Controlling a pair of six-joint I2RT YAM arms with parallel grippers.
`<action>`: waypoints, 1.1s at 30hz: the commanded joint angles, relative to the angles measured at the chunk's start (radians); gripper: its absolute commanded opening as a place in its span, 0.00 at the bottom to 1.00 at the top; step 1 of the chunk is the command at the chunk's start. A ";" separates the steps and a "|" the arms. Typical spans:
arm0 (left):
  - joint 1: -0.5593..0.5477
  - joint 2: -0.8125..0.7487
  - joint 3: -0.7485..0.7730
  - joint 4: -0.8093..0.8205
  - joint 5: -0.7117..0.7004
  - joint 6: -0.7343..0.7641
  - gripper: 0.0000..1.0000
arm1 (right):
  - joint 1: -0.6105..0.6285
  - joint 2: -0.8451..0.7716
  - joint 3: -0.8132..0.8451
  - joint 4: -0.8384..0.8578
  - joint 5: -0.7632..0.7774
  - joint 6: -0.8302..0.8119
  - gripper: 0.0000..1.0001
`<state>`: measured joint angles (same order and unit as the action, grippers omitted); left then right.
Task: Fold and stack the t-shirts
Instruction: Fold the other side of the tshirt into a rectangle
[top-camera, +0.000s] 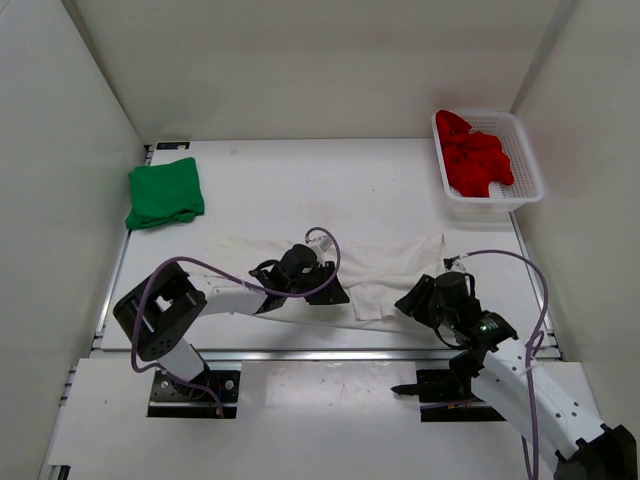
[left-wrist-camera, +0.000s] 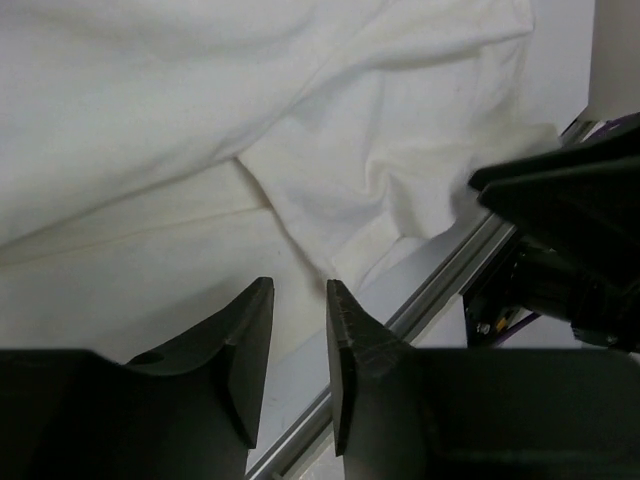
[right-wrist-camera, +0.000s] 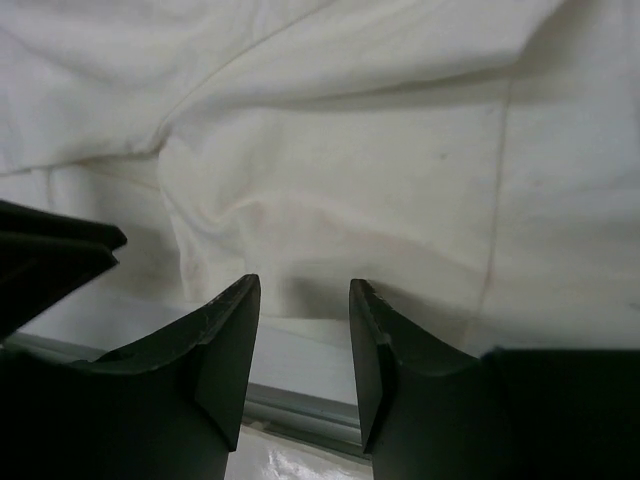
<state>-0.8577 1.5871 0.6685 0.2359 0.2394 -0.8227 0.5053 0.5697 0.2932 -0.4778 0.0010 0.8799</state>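
Both the left arm (top-camera: 225, 297) and the right arm (top-camera: 530, 400) have white links and black joints, and each is bolted to a black base plate (top-camera: 225, 386). A purple cable (top-camera: 322, 230) loops along each arm, and a small green light (top-camera: 490, 325) glows on the right one. The fingers (left-wrist-camera: 245, 350) are matt black wedges with curved tips.

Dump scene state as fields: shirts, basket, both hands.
green shirt: folded, far left
white shirt: spread out, wrinkled, near middle
red shirt: bunched in basket
basket: far right corner
left hand: low over white shirt's near edge, jaws slightly apart, empty
right hand: low over white shirt's near edge, jaws apart, empty
stack: not yet begun
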 joint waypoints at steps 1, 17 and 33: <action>-0.024 -0.012 0.010 -0.026 -0.026 0.005 0.41 | -0.106 -0.031 0.058 -0.041 -0.035 -0.068 0.38; -0.112 0.135 0.088 0.056 -0.040 -0.096 0.48 | -0.337 -0.054 0.005 0.022 -0.115 -0.164 0.38; -0.055 -0.004 0.054 0.082 0.113 -0.187 0.00 | -0.343 -0.028 -0.023 0.065 -0.108 -0.165 0.39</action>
<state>-0.9527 1.6985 0.7521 0.2920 0.2852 -0.9710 0.1566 0.5346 0.2890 -0.4671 -0.1097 0.7284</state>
